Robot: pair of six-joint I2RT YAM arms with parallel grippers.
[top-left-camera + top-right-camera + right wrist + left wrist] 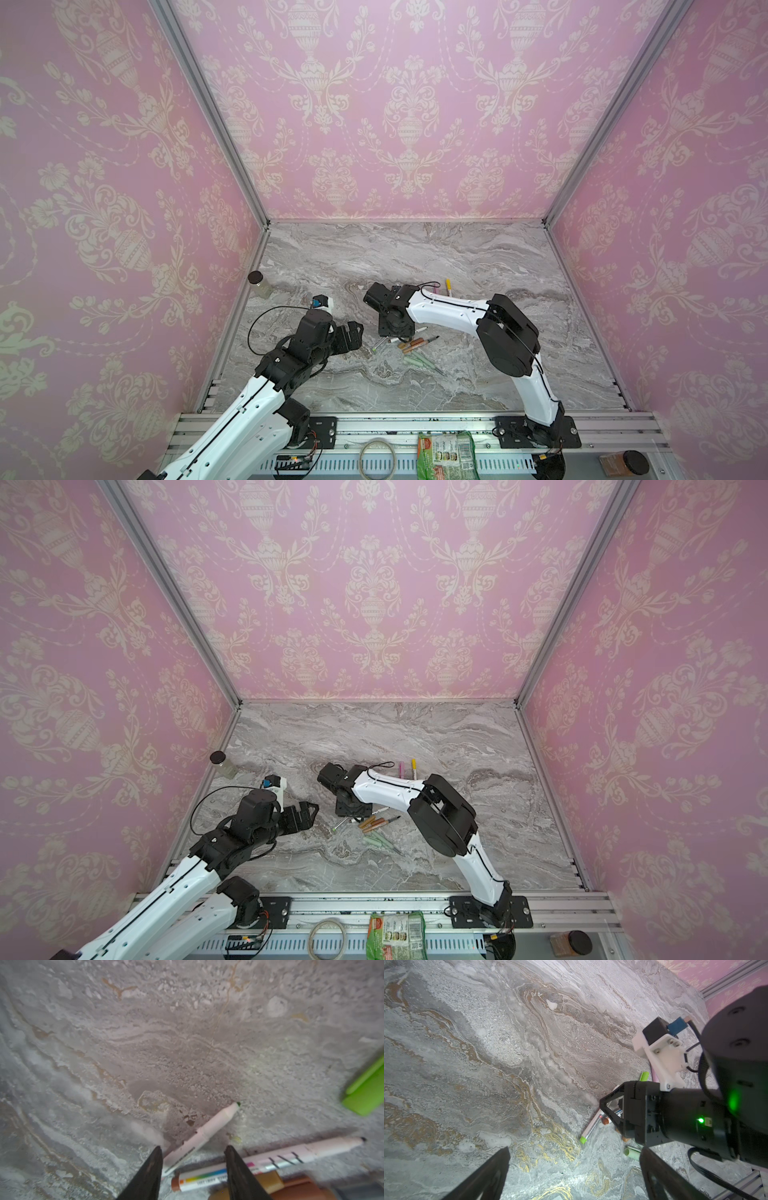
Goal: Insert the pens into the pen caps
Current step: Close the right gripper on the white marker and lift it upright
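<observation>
Grey-veined marble bench [457, 257] carries the whole job. A loose heap of pens [417, 347] and caps lies near its middle. A yellow-capped pen [414, 768] and a pink pen [402, 769] lie apart on the far side, and both look already closed. From that I judge the task part done, with the step in hand being the pick of the next pen.

Right hand [193, 1147] points down at the far-left edge of the heap. Its jaws are partway apart and straddle a white pen with a green tip [207, 1128], which lies flat on the bench; no pinch shows yet. Left hand [574, 1148] sits just left of the heap, jaws wide, holding nothing.

Next, I judge, the right hand has to close squarely on the barrel and lift it clear of its neighbours. The left hand would then take the matching bright green cap [367, 1093], so that tip and cap mouth can be lined up.

Only the right wrist view shows the gap between fingers and barrel, and the green tip. The left wrist view adds that pen's green tail end and a pale green cap [632, 1152], both outside the right wrist view. Both top views show how the arms stand, but the right arm hides the grasp itself.
</observation>
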